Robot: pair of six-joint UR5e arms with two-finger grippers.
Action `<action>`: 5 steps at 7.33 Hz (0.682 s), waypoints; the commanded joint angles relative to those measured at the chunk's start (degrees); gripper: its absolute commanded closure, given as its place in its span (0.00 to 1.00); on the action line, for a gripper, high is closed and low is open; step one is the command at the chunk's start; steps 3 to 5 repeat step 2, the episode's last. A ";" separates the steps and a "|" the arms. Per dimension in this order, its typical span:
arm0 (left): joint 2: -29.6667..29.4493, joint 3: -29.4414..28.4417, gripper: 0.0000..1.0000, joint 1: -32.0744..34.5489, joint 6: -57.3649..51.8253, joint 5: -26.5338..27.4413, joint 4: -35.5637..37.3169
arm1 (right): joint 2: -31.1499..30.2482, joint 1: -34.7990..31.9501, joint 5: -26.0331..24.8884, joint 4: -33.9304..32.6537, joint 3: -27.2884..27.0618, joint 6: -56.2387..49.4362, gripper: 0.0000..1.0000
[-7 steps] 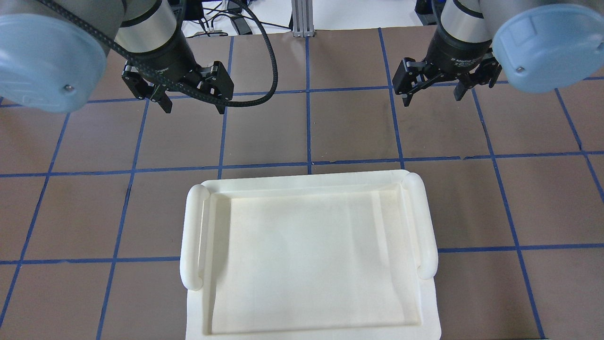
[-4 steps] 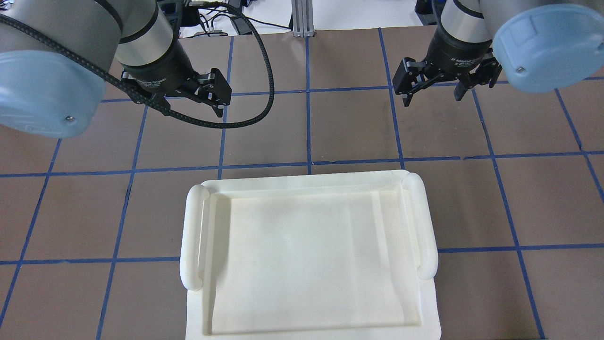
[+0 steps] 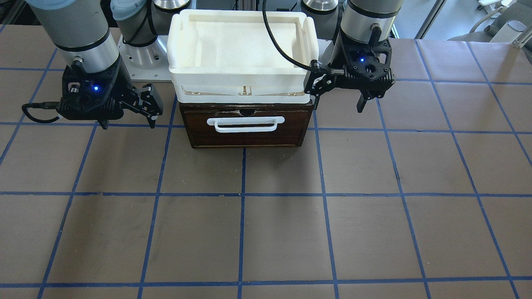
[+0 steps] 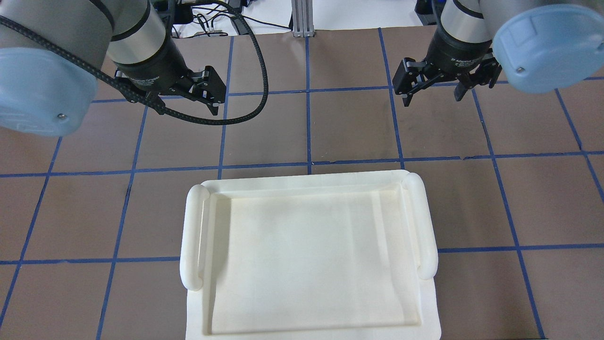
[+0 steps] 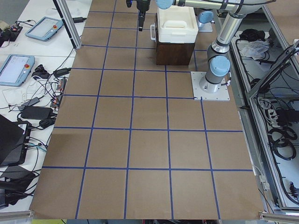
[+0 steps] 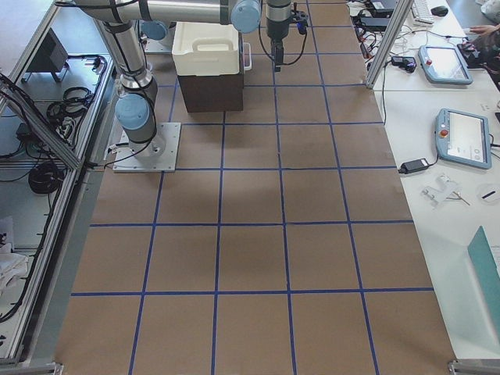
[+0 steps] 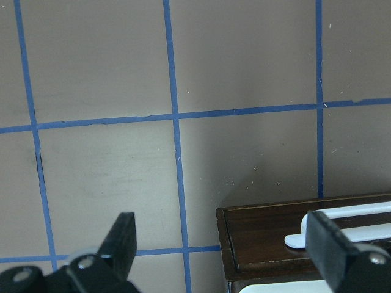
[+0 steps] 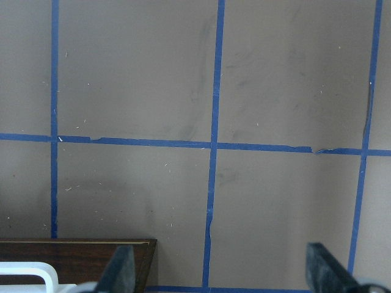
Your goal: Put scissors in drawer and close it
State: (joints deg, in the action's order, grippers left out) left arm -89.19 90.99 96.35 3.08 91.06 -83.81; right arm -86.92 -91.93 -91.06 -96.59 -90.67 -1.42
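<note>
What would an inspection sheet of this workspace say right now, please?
Surface: brown table with a blue tape grid, bare in front of the drawer.
Job's things: drawer shut, white handle facing away from the robot; scissors nothing seen.
Clutter: white tray on top of the drawer unit, empty.
Grippers: left gripper open, empty, beside the drawer; right gripper open, empty.
Cables: black cable loops from the left wrist over the tray.
Surroundings: teach pendant and loose wires on side benches.

Left gripper (image 4: 181,101): you'll see it has turned at the wrist and drifted slightly left; only 1 finger now shows clearly from overhead.
Cable (image 4: 260,101): its loop has pulled left too.
</note>
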 commanded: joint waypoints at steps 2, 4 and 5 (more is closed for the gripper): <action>0.07 0.15 0.00 -0.02 0.00 0.00 -0.13 | 0.00 0.00 0.00 0.00 -0.12 0.01 0.00; 0.07 0.15 0.00 -0.02 0.00 0.00 -0.13 | 0.00 0.00 0.00 0.00 -0.12 0.01 0.00; 0.07 0.15 0.00 -0.02 0.00 0.00 -0.13 | 0.00 0.00 0.00 0.00 -0.12 0.01 0.00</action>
